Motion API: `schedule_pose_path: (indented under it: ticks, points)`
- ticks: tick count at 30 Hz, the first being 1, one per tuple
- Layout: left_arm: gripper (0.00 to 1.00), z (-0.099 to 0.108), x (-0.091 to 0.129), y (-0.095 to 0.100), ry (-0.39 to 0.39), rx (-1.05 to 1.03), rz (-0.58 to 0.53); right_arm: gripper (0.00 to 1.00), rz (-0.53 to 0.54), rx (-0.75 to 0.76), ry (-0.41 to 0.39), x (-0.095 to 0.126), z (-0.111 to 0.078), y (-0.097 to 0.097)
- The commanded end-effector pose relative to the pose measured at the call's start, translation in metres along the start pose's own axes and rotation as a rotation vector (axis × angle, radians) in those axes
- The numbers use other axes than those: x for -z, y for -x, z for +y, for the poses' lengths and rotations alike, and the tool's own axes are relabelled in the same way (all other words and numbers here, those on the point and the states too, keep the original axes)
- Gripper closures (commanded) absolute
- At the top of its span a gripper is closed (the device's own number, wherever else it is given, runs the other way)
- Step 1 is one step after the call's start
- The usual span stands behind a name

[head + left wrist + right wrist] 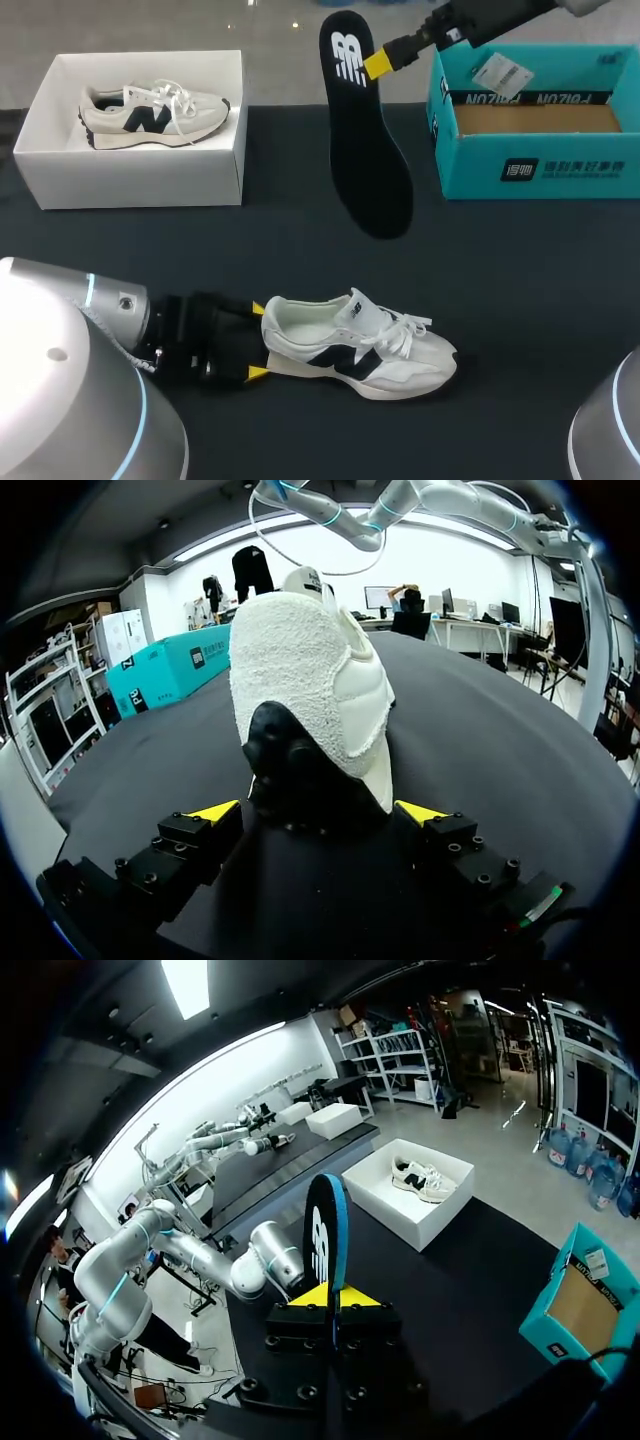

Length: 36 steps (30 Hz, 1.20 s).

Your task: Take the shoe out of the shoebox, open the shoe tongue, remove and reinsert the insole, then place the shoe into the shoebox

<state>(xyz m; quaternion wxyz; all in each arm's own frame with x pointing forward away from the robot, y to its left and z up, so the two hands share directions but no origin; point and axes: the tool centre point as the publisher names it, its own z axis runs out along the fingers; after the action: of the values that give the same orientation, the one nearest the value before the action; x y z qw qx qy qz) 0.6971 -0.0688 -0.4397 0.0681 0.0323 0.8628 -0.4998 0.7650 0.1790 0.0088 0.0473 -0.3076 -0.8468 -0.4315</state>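
Shoe (360,345) sitting upright on black table (520,300), front-centre. L gripper (258,340) standing wide open, tips flanking the heel, not clamping it. R gripper (378,63) pinching insole (365,130) at heel end, holding it in air betw. white box (130,180) & teal shoebox (540,170). Shoe toe pointing right, long axis running across table; insole hanging toe-down

The shoe (310,670) is showing fuzzy cloth and smooth padded panels; at twelve o'clock from it the insole (365,140) is looking matt, as is the table (530,290).
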Motion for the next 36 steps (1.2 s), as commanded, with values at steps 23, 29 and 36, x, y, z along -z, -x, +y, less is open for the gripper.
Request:
schedule_pose_path:
  ticks: [23,29,36]
  points:
    - [0.00,-0.036,0.070,0.004,0.268,-0.175,0.175,1.00,-0.001,-0.002,-0.003,-0.002,0.001,0.000]
    - [0.00,-0.053,0.087,0.004,0.363,-0.195,0.139,1.00,-0.001,-0.002,-0.003,-0.002,0.001,0.000]
    - [0.00,-0.066,0.102,0.006,0.407,-0.206,0.135,1.00,-0.001,-0.002,-0.003,-0.002,0.001,0.000]
